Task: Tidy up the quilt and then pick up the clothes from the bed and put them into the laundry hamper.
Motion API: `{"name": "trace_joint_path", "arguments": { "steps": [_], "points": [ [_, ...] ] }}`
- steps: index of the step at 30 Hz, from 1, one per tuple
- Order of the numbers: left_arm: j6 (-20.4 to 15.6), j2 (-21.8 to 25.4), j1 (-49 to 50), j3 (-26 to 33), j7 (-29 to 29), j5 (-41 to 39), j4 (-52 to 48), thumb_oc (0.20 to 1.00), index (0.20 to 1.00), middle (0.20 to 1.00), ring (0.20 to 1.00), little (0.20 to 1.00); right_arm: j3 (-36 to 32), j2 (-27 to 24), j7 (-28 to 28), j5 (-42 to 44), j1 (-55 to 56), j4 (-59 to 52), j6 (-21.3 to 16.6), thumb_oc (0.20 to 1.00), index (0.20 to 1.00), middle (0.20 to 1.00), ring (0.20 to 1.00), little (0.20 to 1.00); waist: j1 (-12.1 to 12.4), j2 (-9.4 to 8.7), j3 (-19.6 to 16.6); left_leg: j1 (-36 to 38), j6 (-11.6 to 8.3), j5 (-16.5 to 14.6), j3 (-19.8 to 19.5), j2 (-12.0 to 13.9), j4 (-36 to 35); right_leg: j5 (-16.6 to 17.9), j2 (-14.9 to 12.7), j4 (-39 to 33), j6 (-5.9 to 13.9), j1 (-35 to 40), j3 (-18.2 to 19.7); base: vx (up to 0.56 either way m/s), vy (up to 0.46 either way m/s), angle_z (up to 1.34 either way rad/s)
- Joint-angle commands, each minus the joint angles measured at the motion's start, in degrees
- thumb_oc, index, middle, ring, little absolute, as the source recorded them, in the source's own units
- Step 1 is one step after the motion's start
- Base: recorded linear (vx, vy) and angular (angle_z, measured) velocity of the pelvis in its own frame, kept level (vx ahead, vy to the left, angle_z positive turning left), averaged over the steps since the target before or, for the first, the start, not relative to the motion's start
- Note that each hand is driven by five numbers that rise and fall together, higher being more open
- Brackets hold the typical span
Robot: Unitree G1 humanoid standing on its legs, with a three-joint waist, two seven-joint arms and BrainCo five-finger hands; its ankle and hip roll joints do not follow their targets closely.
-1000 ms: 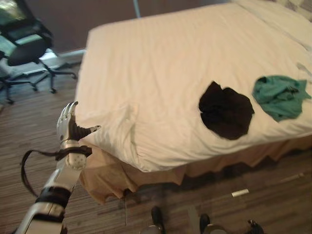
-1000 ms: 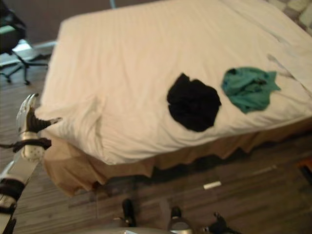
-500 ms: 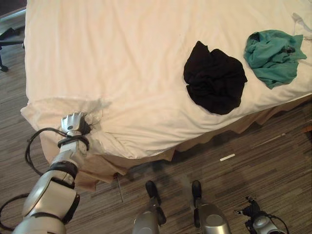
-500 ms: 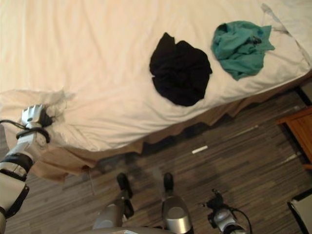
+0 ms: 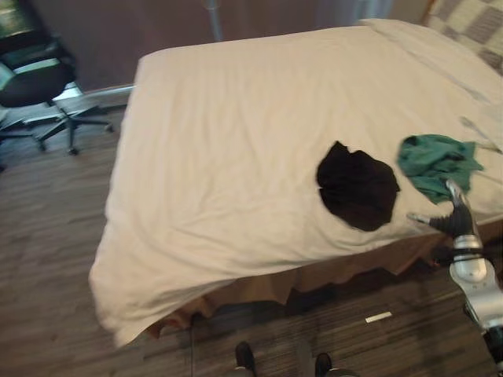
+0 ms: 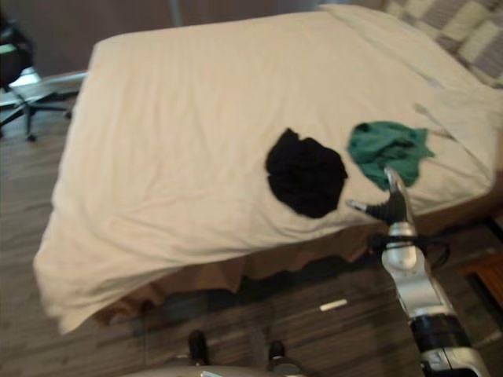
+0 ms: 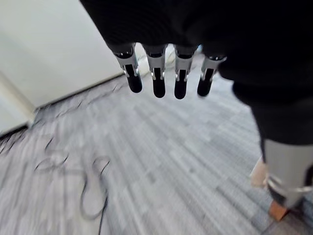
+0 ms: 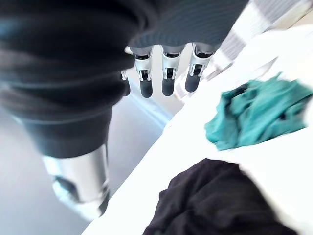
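A white quilt lies spread flat over the bed, its near left corner hanging down over the edge. On it, near the right front edge, lie a crumpled black garment and a green garment just right of it. My right hand is raised by the bed's front edge, below the green garment and right of the black one, open with fingers straight and thumb out, holding nothing. Past its fingers lie the green garment and the black garment. My left hand hangs open over the floor.
A black office chair stands on the floor beyond the bed's far left corner. Checkered pillows lie at the head, far right. A beige bed skirt hangs below the quilt. A small white strip lies on the wood floor.
My left hand has let go of the quilt's near left corner and dropped away; that corner now hangs smooth. My right hand has come up by the garments. The camera has shifted.
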Motion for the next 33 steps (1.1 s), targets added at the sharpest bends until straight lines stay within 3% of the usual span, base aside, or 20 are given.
{"name": "trace_joint_path", "arguments": {
  "steps": [1, 2, 4, 5, 7, 10, 12, 14, 19, 23, 25, 28, 33],
  "points": [
    [-1.2, 3.3, -6.7, -1.2, 2.8, -4.3, -1.1, 1.000, 1.000, 1.000, 1.000, 1.000, 5.4, -0.5, -0.2, -1.9, -9.8, 0.5, -1.2, 0.200, 0.200, 0.200, 0.200, 0.200, 1.9, -1.25, 5.0, 5.9, -3.32, -4.6, -1.5, 2.9, 0.4, -0.9, -5.0, 1.6, 7.41, -2.7, -0.9, -0.13, -0.070, 0.74],
    [-2.0, 2.1, -7.9, -4.4, 3.9, -5.1, -3.2, 1.000, 1.000, 1.000, 1.000, 1.000, 11.6, 0.0, 0.0, -0.9, -18.9, 0.8, -1.7, 0.200, 0.200, 0.200, 0.200, 0.200, 3.4, -1.61, 6.9, 3.6, -3.37, -4.0, -2.7, 3.0, 0.9, -1.1, -4.9, 2.3, 7.28, -4.3, -1.2, -0.24, -0.087, 0.32],
    [-3.0, 1.9, -11.7, -9.1, 4.9, -6.0, -4.5, 1.000, 1.000, 1.000, 1.000, 1.000, 17.5, -0.5, -0.4, 1.4, -31.4, 2.0, -2.7, 0.200, 0.200, 0.200, 0.200, 0.200, 5.2, -1.81, 11.0, -1.2, -3.56, -3.2, -4.3, 3.4, 3.0, -1.4, -4.8, 4.7, 6.98, -8.6, -1.1, -0.30, -0.060, 0.10],
    [-3.0, 1.9, -11.7, -9.1, 4.9, -6.0, -4.5, 1.000, 1.000, 1.000, 1.000, 1.000, 17.5, -0.5, -0.4, 1.4, -31.4, 2.1, -2.7, 0.200, 0.200, 0.200, 0.200, 0.200, 5.2, -1.80, 10.9, -1.4, -3.56, -3.2, -4.3, 3.4, 3.0, -1.4, -4.8, 4.8, 6.98, -8.7, -1.1, -0.31, -0.066, 0.19],
    [-4.1, 1.4, -18.3, -16.4, 6.6, -9.1, -6.1, 1.000, 1.000, 1.000, 1.000, 1.000, 26.3, 2.1, -0.9, 6.5, -49.2, 7.5, -3.8, 0.200, 0.200, 0.200, 0.200, 0.200, 7.8, -1.14, 16.1, -9.9, -4.15, -2.7, -6.4, 4.6, 7.8, -2.2, -5.3, 10.3, 6.23, -16.4, -2.4, -0.31, -0.041, 0.41],
    [-4.9, 0.5, -22.2, -19.9, 7.5, -9.6, -7.4, 1.000, 1.000, 1.000, 1.000, 1.000, 29.2, 5.2, -1.2, 7.6, -53.9, 9.8, -4.4, 0.200, 0.200, 0.200, 0.200, 0.200, 8.3, -0.59, 17.8, -13.7, -4.79, -1.9, -6.8, 4.8, 8.1, -2.0, -5.5, 11.2, 6.44, -19.8, -3.2, -0.15, 0.014, 0.17],
    [-5.9, -1.3, -27.1, -25.2, 8.6, -9.3, -10.3, 1.000, 1.000, 1.000, 1.000, 1.000, 32.2, 11.8, -2.0, 7.9, -57.1, 12.9, -4.9, 0.200, 0.200, 0.200, 0.200, 0.200, 8.9, 0.25, 20.1, -17.8, -5.29, -0.5, -6.8, 4.8, 7.7, -1.8, -5.6, 12.3, 6.51, -23.7, -4.0, -0.17, 0.007, 0.21],
    [-6.3, -1.9, -30.5, -28.0, 9.3, -9.0, -11.8, 1.000, 1.000, 1.000, 1.000, 1.000, 34.4, 16.9, -1.8, 7.6, -57.1, 13.8, -5.2, 0.200, 0.200, 0.200, 0.200, 0.200, 8.9, 0.77, 22.0, -20.0, -5.46, -0.3, -6.9, 4.7, 7.9, -2.1, -6.0, 13.4, 6.48, -26.1, -4.3, -0.15, 0.018, 0.13],
    [-5.5, -2.5, -34.3, -31.3, 9.8, -7.8, -10.6, 1.000, 1.000, 1.000, 1.000, 1.000, 39.8, 27.7, 0.3, 3.5, -51.0, 13.1, -5.0, 0.200, 0.200, 0.200, 0.200, 0.200, 8.1, 0.72, 22.1, -23.7, -5.14, -0.9, -7.1, 4.3, 9.5, -2.4, -6.4, 15.2, 6.21, -29.9, -4.0, -0.04, 0.018, 0.09],
    [-3.8, -3.9, -34.6, -30.3, 8.8, -7.6, -5.6, 1.000, 1.000, 1.000, 1.000, 1.000, 46.6, 33.2, 9.8, 9.1, -40.9, 8.0, -5.4, 0.200, 0.200, 0.200, 0.200, 0.200, 6.7, -0.65, 22.1, -20.9, -4.53, -1.8, -6.4, 4.1, 9.8, -2.2, -6.7, 14.5, 5.98, -27.4, -3.4, 0.01, 0.017, 0.02],
    [-3.1, -4.5, -34.2, -29.4, 7.8, -7.1, -3.1, 1.000, 1.000, 1.000, 1.000, 1.000, 49.9, 33.7, 15.3, 15.8, -34.6, 3.0, -6.3, 0.200, 0.200, 0.200, 0.200, 0.200, 5.5, -1.43, 22.0, -15.7, -4.28, -2.3, -5.9, 3.9, 8.5, -2.0, -6.5, 12.3, 6.05, -22.2, -3.1, 0.07, 0.022, -0.24],
    [-3.1, -5.1, -33.1, -29.1, 6.7, -6.1, -2.5, 1.000, 1.000, 1.000, 1.000, 1.000, 50.1, 33.4, 19.3, 23.7, -30.2, -3.3, -7.7, 0.200, 0.200, 0.200, 0.200, 0.200, 4.7, -1.89, 19.2, -11.2, -4.36, -2.2, -5.5, 3.5, 5.3, -1.7, -6.3, 9.8, 6.39, -18.1, -3.3, 0.13, 0.012, -0.11],
    [-3.0, -5.4, -31.8, -28.0, 6.3, -6.2, -1.7, 1.000, 1.000, 1.000, 1.000, 1.000, 46.2, 31.2, 18.5, 28.6, -30.6, -9.8, -9.9, 0.200, 0.200, 0.200, 0.200, 0.200, 3.6, -1.89, 15.9, -7.8, -4.46, -1.2, -4.9, 3.0, 1.6, -1.0, -5.9, 7.7, 6.53, -15.7, -3.4, 0.07, 0.010, -0.09]
  ]
}}
